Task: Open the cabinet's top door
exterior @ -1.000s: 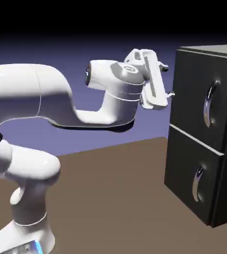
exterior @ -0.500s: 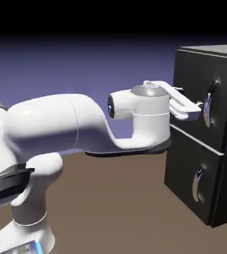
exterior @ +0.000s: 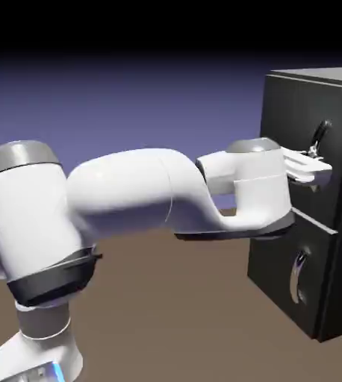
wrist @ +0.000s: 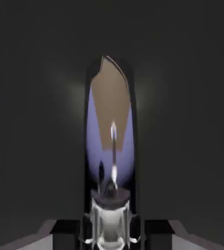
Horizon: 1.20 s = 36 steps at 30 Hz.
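Exterior view: the gripper [exterior: 313, 153] clamps the silver handle [exterior: 322, 136] of the black cabinet's closed top door [exterior: 293, 112], upper right of frame, above the lower panel [exterior: 278, 261]; the white arm [exterior: 129, 186] spans left to right, the brown tabletop [exterior: 174, 313] below.

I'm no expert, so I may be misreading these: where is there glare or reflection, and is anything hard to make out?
Exterior view: highlights whiten the arm, the top door's handle is partly hidden; hand view: that handle mirrors blue and brown, its surroundings dim and nearly featureless.
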Available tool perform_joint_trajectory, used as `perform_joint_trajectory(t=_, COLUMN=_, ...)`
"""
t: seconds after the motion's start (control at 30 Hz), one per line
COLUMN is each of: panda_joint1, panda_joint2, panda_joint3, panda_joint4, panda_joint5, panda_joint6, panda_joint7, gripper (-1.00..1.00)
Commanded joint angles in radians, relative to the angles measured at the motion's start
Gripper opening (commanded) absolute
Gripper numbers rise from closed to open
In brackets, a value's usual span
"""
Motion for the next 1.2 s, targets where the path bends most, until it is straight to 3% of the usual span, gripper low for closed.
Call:
perform_joint_trajectory(t=0.0, panda_joint1=-0.036, panda_joint2=0.034, panda_joint3=0.026, panda_joint4=-0.023, panda_joint5=0.001, panda_joint6=-0.017, panda_joint7=0.04, gripper=-1.0)
perform_joint_trajectory(t=0.23, panda_joint1=-0.285, panda_joint2=0.206, panda_joint3=0.233, panda_joint4=-0.141, panda_joint5=0.059, panda_joint6=-0.104, panda_joint7=0.218, gripper=-1.0)
perform_joint_trajectory(t=0.47, panda_joint1=-0.529, panda_joint2=0.376, panda_joint3=0.449, panda_joint4=-0.142, panda_joint5=-0.007, panda_joint6=-0.067, panda_joint7=0.49, gripper=-1.0)
perform_joint_trajectory(t=0.83, panda_joint1=-0.927, panda_joint2=0.471, panda_joint3=0.827, panda_joint4=-0.162, panda_joint5=-0.039, panda_joint6=-0.052, panda_joint7=0.712, gripper=-1.0)
perform_joint_trajectory(t=1.17, panda_joint1=-1.129, panda_joint2=0.368, panda_joint3=1.069, panda_joint4=-0.304, panda_joint5=0.34, panda_joint6=-0.141, panda_joint7=0.461, gripper=-1.0)
